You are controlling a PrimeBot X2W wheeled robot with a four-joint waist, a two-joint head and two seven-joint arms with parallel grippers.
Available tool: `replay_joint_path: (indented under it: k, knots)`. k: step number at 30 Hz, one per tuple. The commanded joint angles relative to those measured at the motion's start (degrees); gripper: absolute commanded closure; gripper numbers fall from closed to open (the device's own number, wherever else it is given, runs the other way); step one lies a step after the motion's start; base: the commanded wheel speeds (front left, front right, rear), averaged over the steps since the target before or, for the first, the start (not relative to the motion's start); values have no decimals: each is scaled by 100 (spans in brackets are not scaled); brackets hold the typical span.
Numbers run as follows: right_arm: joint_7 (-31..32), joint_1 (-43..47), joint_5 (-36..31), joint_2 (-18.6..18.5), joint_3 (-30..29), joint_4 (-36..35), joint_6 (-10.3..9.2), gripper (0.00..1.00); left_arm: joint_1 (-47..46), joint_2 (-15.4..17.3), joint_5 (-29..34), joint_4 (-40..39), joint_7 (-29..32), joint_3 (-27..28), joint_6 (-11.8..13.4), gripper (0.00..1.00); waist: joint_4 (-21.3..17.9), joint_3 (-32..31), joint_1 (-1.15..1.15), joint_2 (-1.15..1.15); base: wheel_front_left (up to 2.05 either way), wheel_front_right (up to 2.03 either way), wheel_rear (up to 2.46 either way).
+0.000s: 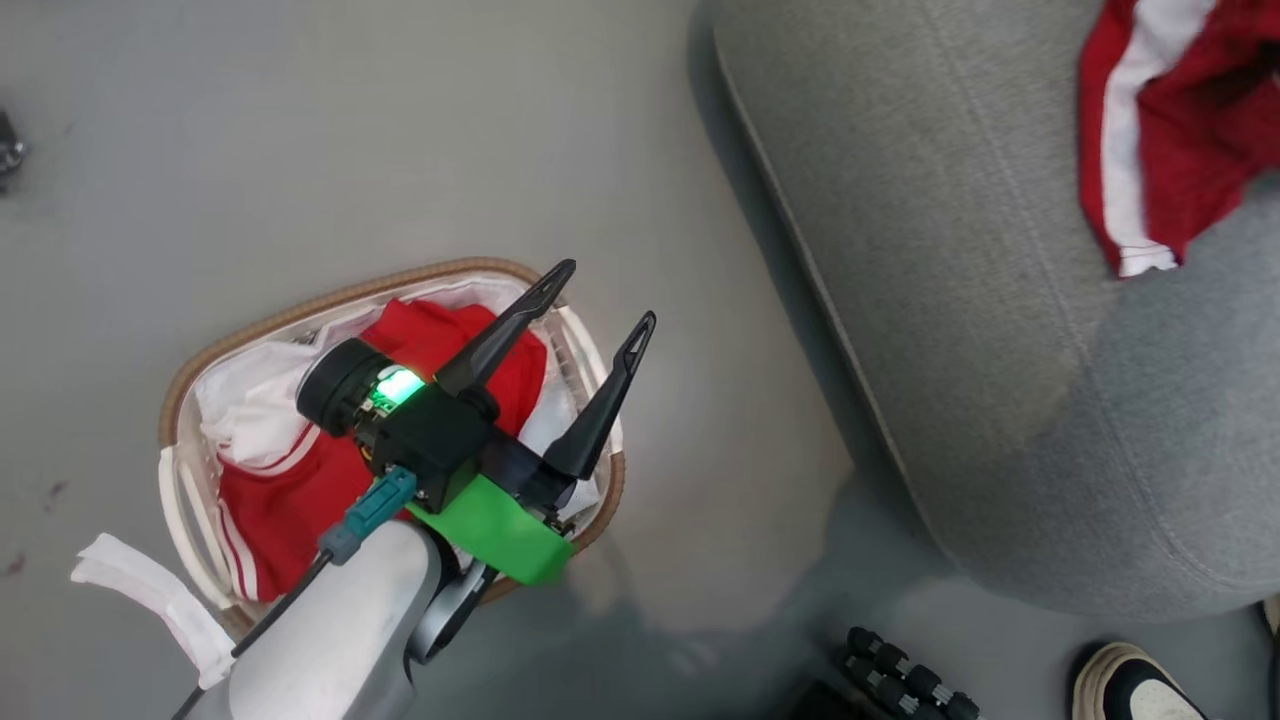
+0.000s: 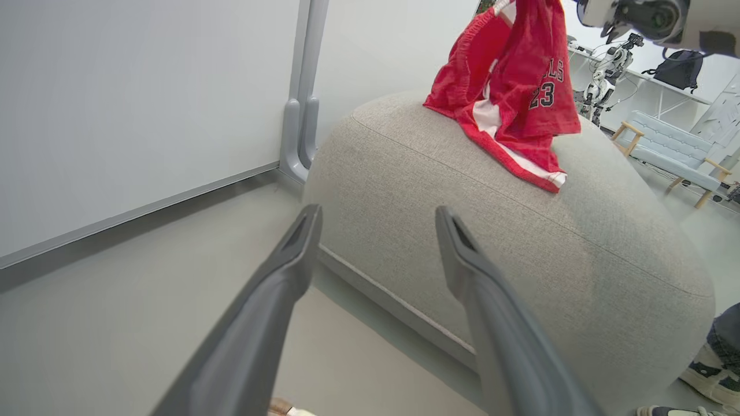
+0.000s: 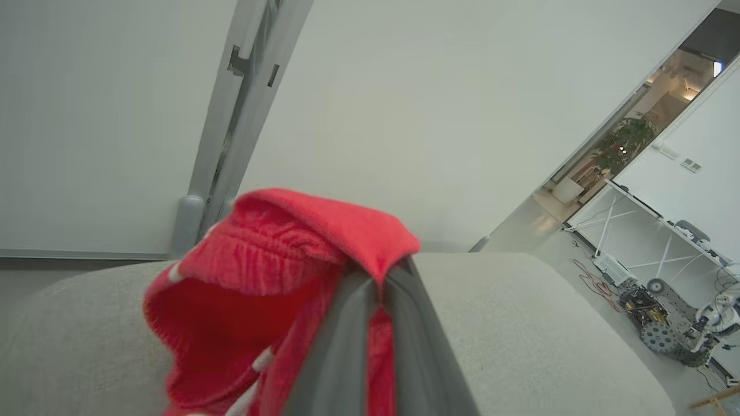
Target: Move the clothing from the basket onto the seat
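The oval basket [image 1: 330, 300] stands on the floor at lower left, holding crumpled red clothing [image 1: 290, 500] with white stripes on a white liner. My left gripper [image 1: 610, 292] hovers over the basket's right side, open and holding nothing; in its wrist view the left gripper [image 2: 377, 211] points at the grey seat [image 2: 520, 242]. The seat [image 1: 980, 300] takes up the right of the head view. A red garment [image 2: 520, 92] marked 23 hangs from above, its lower hem resting on the seat. My right gripper [image 3: 381, 274] is shut on this garment [image 3: 260, 271] over the seat [image 3: 520, 323].
A person's shoe [image 1: 1130, 685] stands by the seat's near corner. A black ribbed object [image 1: 905, 685] lies at the bottom edge. A white strip [image 1: 150, 595] hangs from my left arm's cable. A wall with a grey post [image 2: 300, 115] stands behind the seat.
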Motion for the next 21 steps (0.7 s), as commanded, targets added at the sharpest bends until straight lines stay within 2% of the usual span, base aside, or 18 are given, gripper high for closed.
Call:
replay_joint_path:
  k: [1,7,8,9,10,11,17,21]
  knots:
    - [-2,227,-126,76,-120,71,-8,100,-77,44,-37,9,3,29,-16,0,209,184,-1,0,0,0,0]
    - [-2,1357,-317,488,-737,269,-8,100,99,-94,-92,194,4,96,-16,0,220,-140,-1,0,0,0,0]
    - [-2,1533,-307,531,-841,243,-8,90,114,-119,-89,213,4,123,-16,0,219,-202,-1,0,0,0,0]
    - [-2,1687,-266,573,-952,164,-8,64,138,-147,-97,234,4,162,-16,0,219,-271,-1,0,0,0,0]
    - [-2,1832,-249,625,-997,137,-8,21,165,-165,-100,252,4,188,-17,0,218,-323,-1,0,0,0,0]
    - [-2,2010,-203,697,-1051,112,-8,0,207,-182,-97,284,4,213,-16,0,219,-396,-1,0,0,0,0]
    - [-2,2817,-42,986,-1023,-495,-8,0,438,-350,-33,434,4,435,-16,0,267,-806,-1,0,0,0,0]
    - [-2,3255,162,1144,-647,-903,-8,0,634,-484,55,539,3,657,-16,0,388,-1096,-1,0,0,0,0]
